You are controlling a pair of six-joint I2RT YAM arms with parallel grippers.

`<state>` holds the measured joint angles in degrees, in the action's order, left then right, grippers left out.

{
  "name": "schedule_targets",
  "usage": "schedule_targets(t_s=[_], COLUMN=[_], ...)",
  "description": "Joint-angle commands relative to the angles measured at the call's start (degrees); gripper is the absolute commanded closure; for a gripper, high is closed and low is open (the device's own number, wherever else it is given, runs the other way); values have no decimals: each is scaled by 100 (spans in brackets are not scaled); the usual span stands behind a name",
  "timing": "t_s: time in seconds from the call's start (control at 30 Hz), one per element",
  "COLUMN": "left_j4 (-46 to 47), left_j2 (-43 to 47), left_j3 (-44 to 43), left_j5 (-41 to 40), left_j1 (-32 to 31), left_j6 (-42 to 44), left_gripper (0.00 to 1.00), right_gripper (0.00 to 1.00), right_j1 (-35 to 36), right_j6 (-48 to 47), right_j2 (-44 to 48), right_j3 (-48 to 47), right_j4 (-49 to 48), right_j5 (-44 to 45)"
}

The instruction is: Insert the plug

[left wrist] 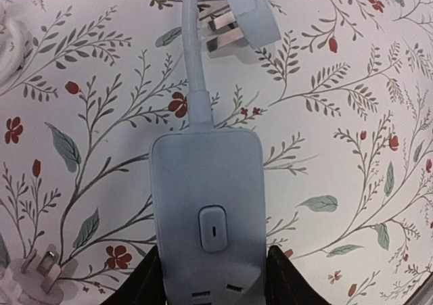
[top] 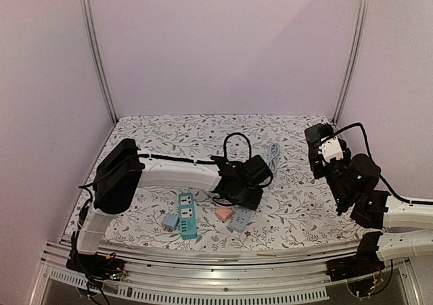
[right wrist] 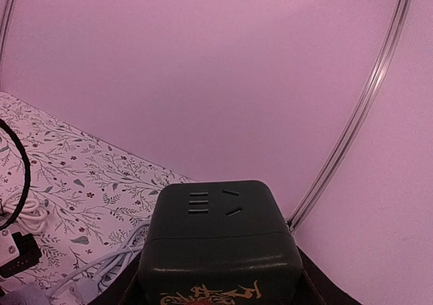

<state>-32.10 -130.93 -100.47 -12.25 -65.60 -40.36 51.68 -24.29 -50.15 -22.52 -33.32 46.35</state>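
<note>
From above, the left arm reaches over the middle of the flower-printed desk [top: 291, 203]. Its jaws sit low beside a pink adapter [top: 224, 214] and a teal power strip [top: 187, 215], and the wrist hides part of what they hold. The right arm is folded at the right edge, well apart, with a dark cube socket [top: 316, 137] held up off the desk.

In the left wrist view, the left jaws are clenched on a pale power strip [left wrist: 206, 203]. It is smooth matt plastic with rounded corners, and the black fingers [left wrist: 150, 281] press its long sides. Its round cable [left wrist: 193, 48] runs ahead along the strip's long axis. The plug [left wrist: 243, 17] lies on the desk straight ahead of these jaws, its flat metal prongs pointing left. The left arm is the nearer one.

In the right wrist view, the right jaws grasp the cube with its slotted face towards the camera. It is probably the receiving socket.
</note>
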Motion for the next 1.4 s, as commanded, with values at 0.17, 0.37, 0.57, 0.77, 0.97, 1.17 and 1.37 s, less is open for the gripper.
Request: schedule_targets(t_s=[0.17, 0.37, 0.57, 0.77, 0.97, 1.17, 1.37], left_j4=[158, 160, 212, 208, 187, 129, 197], left_j2=[-133, -165, -233, -302, -331, -370, -299], left_j3=[304, 264, 258, 262, 249, 274, 363], left_j5=[412, 541, 582, 533, 570, 547, 584], left_j1=[-138, -190, -282, -313, -313, -313, -337], left_j6=[1899, 2427, 2882, 3299, 3787, 4175, 4334], left_gripper=[61, 61, 62, 64, 66, 66, 65], right_gripper=[100, 100, 100, 100, 100, 100, 100], right_j1=[-29, -34, -28, -28, -28, -27, -31], right_j6=[432, 543, 647, 813, 910, 915, 818], right_j2=[187, 232, 292, 276, 244, 311, 176], right_j3=[-161, -448, -765, -1316, -1650, -1974, -2288], right_j4=[584, 1264, 2028, 2932, 3542, 3930, 4215], right_j5=[-213, -696, -1172, -1434, -1554, -1785, -1838])
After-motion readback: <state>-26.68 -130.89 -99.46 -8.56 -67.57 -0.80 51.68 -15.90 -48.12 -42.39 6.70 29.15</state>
